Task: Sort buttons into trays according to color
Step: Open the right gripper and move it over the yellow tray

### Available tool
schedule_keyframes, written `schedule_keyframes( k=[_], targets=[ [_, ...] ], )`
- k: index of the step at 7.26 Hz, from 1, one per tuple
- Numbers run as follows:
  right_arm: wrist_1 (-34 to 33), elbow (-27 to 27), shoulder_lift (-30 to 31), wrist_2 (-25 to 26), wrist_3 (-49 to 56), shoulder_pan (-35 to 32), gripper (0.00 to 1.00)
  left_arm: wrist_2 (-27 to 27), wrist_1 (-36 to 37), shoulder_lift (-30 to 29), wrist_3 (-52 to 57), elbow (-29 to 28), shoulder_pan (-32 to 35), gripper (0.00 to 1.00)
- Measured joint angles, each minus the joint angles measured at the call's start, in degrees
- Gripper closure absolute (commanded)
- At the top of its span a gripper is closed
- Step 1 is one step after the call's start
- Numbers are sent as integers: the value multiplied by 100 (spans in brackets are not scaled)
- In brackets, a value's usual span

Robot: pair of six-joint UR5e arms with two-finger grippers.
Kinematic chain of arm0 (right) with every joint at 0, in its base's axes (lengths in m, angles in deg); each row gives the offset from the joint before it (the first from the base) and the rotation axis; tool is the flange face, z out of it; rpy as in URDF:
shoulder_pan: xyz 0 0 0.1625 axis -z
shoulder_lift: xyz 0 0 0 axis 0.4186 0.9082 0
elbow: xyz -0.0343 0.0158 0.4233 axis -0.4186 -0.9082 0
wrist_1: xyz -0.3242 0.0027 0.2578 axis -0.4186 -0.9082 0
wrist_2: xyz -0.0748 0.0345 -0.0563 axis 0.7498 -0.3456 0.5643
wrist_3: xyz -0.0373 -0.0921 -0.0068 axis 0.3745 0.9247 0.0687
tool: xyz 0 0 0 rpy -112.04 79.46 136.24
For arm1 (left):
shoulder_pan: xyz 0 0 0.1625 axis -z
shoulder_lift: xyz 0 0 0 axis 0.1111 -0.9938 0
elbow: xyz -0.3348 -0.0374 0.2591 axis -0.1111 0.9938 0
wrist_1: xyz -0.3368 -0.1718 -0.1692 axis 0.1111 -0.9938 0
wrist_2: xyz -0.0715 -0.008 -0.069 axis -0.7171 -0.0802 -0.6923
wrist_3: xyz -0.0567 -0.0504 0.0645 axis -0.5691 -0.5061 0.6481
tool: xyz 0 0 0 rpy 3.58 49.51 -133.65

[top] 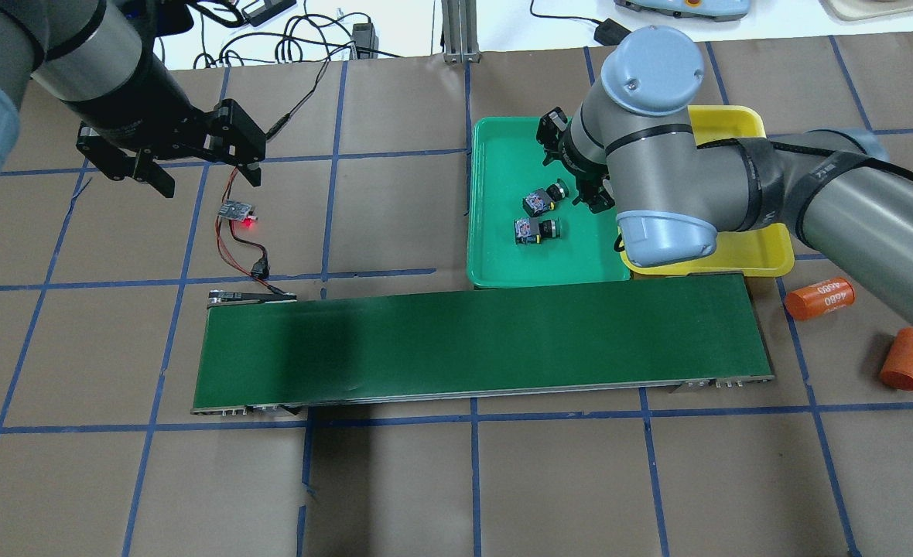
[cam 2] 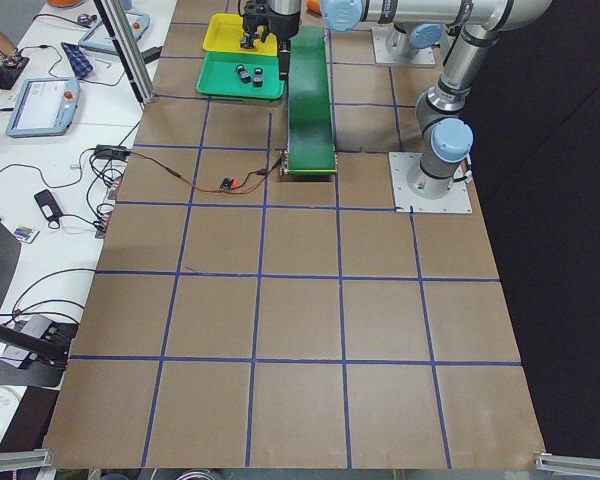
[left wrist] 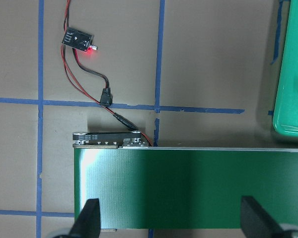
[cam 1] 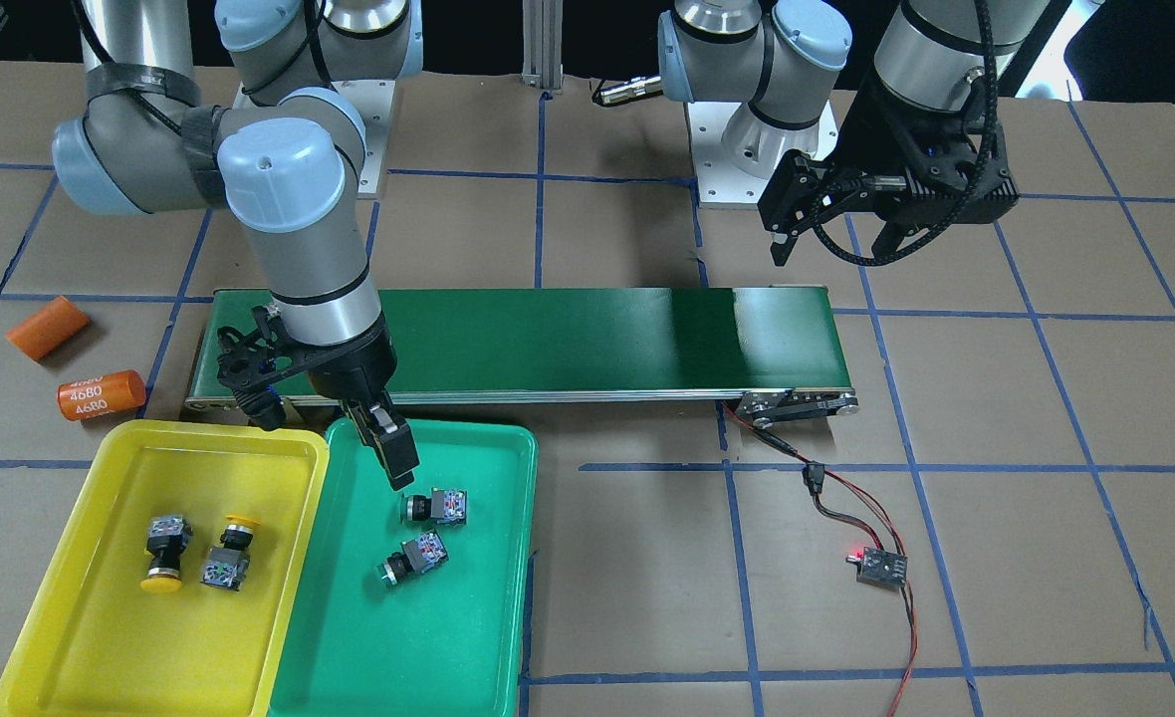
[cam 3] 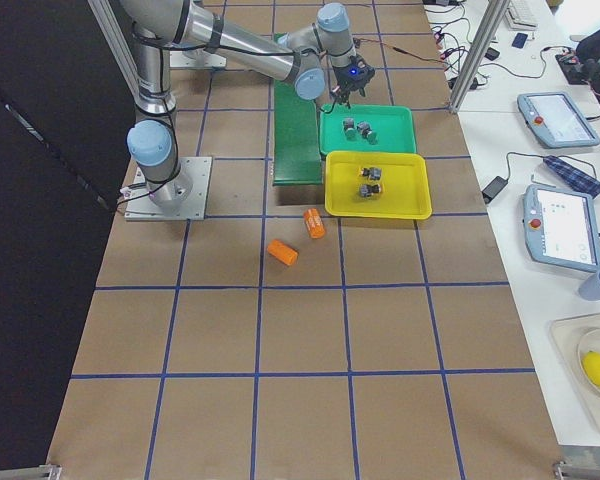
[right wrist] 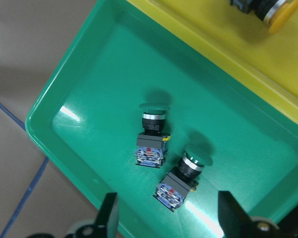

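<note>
Green tray (right wrist: 99, 74): both green btns (right wrist: 150, 144) just below R gripper (right wrist: 171, 220), jaws wide.

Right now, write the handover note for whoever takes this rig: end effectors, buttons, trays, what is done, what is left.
Left end effector: open, holding nothing, away from the trays.
Right end effector: open, holding nothing, over the green tray.
Both green buttons lie on their sides in the green tray.
Both yellow buttons lie in the yellow tray.
Done: all four sorted by colour.
Left: no sorting; probably just lift the right arm clear.
</note>
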Motion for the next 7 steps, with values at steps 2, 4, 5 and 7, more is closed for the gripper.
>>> schedule_keyframes(
  k=[2, 4, 5, 7],
  targets=[
    [983, 5, 337, 190, 1422, 89, 0, 8, 0, 6, 0, 5, -1, 0],
    [1968, 19, 770, 337, 2859, 140, 0, 8, 2, -8, 13, -1, 1, 0],
    [2541, 29, 1038, 365, 3521, 177, 0, 5, 17, -20, 19, -4, 0, 0],
    [3367, 60, 1503, 469, 4852, 330, 0, -11, 246, -56, 16, 5, -6, 0]
  ],
)
